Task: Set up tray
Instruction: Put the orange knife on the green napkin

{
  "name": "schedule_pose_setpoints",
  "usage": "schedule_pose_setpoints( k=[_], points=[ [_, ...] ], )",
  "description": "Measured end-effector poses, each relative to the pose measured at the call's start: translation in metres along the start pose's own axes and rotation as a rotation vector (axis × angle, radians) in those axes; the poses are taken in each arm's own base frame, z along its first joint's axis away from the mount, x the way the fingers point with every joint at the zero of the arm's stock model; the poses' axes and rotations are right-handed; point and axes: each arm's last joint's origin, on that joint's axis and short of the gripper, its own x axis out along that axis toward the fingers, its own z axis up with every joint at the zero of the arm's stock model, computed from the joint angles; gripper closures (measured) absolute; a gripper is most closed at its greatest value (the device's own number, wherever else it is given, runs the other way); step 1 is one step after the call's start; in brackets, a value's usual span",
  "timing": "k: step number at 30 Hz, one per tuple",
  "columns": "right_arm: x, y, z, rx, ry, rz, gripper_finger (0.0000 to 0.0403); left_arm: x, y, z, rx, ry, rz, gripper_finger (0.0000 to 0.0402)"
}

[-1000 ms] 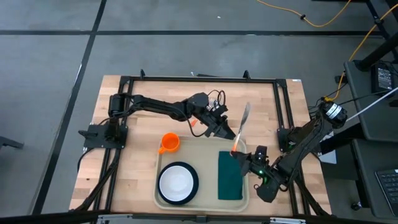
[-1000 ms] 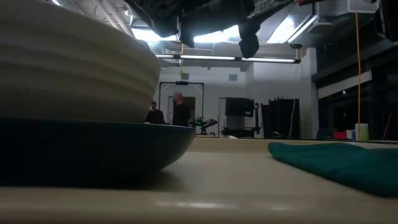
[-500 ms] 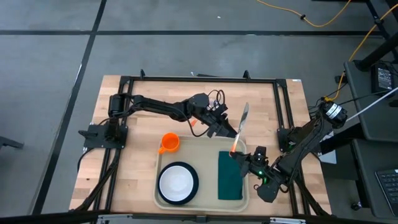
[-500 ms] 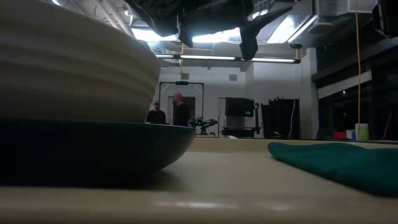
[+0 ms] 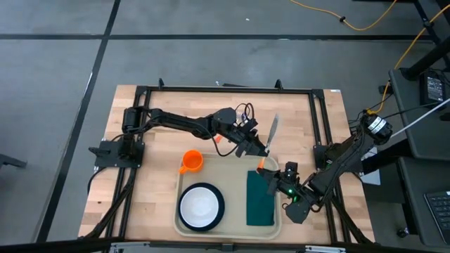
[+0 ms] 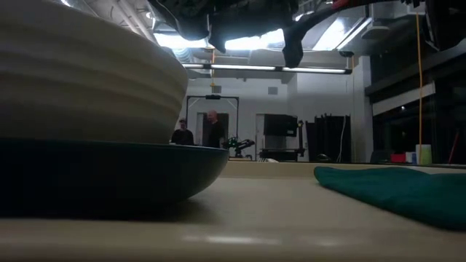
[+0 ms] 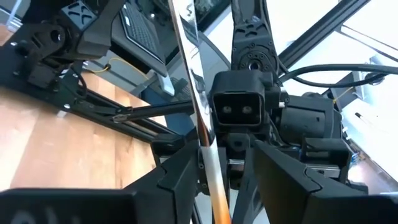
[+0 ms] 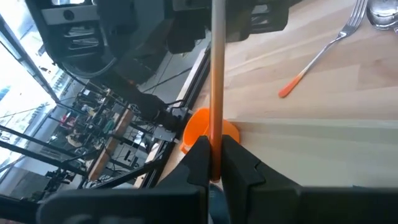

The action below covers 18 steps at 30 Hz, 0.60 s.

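Knife (image 5: 270,138) above desk centre | right gripper (image 5: 267,170) clenched on its orange handle | left gripper (image 5: 257,147) at the blade, fingers parted | tray (image 5: 232,163) at desk's near edge, holding bowl (image 5: 201,206), green napkin (image 5: 259,198) | orange cup (image 5: 191,161) on tray.

An orange cup (image 5: 190,162) stands on the tray, at twelve o'clock from the white bowl (image 5: 200,206); a yellow cable (image 5: 365,24) crosses the floor.
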Motion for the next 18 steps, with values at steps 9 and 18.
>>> schedule_pose_setpoints(
  k=[9, 18],
  points=[
    [-0.0002, 0.0001, 0.0, -0.004, -0.003, 0.002, 0.0381, 0.0, 0.0, 0.0001, 0.0, -0.003, 0.002, 0.035],
    [-0.0004, 0.0012, -0.0002, -0.006, -0.004, 0.006, 0.0374, 0.0, -0.0014, 0.0009, -0.008, -0.003, -0.018, 0.0393]
  ],
)
